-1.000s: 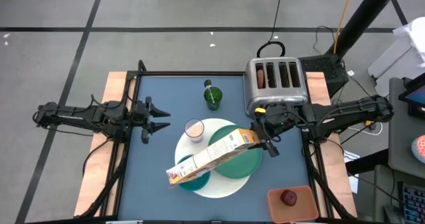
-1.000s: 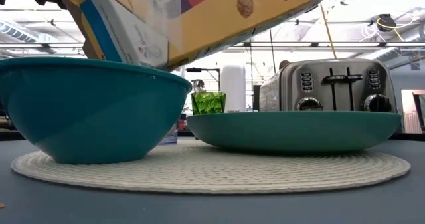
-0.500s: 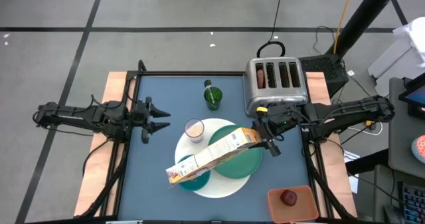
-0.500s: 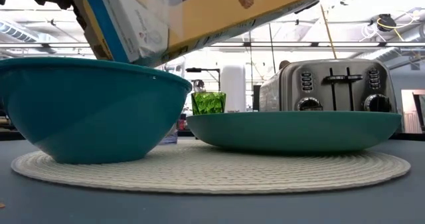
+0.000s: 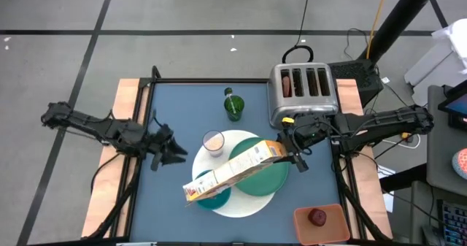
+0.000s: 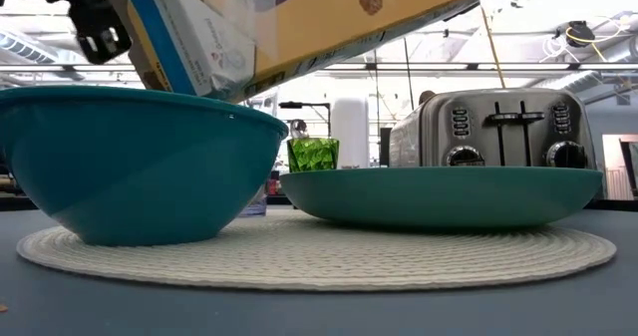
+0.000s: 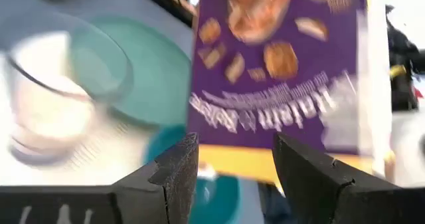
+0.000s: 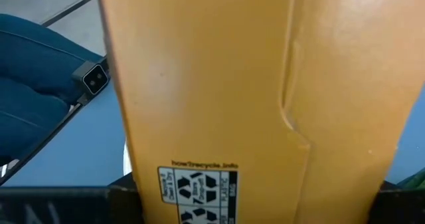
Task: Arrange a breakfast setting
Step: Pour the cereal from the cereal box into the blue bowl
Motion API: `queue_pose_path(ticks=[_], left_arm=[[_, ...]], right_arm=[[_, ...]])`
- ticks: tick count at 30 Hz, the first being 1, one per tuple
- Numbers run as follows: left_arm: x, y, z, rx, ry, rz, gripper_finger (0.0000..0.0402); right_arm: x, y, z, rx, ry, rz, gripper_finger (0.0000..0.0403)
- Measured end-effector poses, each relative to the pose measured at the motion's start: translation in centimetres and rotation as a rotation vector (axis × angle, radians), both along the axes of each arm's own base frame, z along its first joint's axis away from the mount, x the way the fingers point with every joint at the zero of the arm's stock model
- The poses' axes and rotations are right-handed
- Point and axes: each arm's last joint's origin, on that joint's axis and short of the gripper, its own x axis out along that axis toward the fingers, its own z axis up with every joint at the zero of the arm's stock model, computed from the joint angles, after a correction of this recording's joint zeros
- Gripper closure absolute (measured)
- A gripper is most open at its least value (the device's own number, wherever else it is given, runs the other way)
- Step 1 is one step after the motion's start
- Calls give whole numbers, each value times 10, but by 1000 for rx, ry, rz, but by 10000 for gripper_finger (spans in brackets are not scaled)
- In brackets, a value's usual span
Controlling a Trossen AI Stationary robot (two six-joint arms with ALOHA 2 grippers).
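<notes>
My right gripper [image 5: 289, 156] is shut on a yellow cereal box [image 5: 233, 171] that slants across the white round mat [image 5: 241, 204]. The box's low end hangs over the teal bowl [image 5: 217, 197], which stands on the mat beside the green plate [image 5: 266, 179]. My left gripper [image 5: 173, 150] is open and empty at the mat's left, facing the box [image 7: 279, 64] and the milk glass [image 5: 213, 142]. The green cup [image 5: 233, 107] stands farther back. The red fruit [image 5: 317, 217] lies on the tray. In the low view the box [image 6: 299, 27] hangs above the bowl [image 6: 140, 157]. My right gripper pinches the box's raised end [image 8: 149, 174] between its two fingers, coming level from the table's right side. The box is lifted clear and tilts down toward the table's left and near side, its low end [image 5: 191, 193] over the bowl.
The silver toaster [image 5: 304, 93] stands at the far right, close behind my right arm, with something brown in its left slot. The orange-brown tray [image 5: 332, 228] sits at the near right corner. Bare blue table lies left of the mat and along the far edge.
My left gripper has gone toward the table's near edge and toward the mat and has turned to face the box; it now shows at the low view's upper left. My right gripper and the box have kept nearly still.
</notes>
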Motion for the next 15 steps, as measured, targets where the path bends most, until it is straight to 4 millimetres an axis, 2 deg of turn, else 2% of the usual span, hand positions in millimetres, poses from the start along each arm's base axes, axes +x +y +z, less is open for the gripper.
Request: queue_pose_path(ticks=[10, 15], left_arm=[[-15, -39, -4, -149, 87, -23, 204], [-19, -60, -15, -200, 180, -6, 204]], right_arm=[[0, 0, 0, 0, 0, 0, 204], [0, 0, 0, 5, 3, -3, 204]])
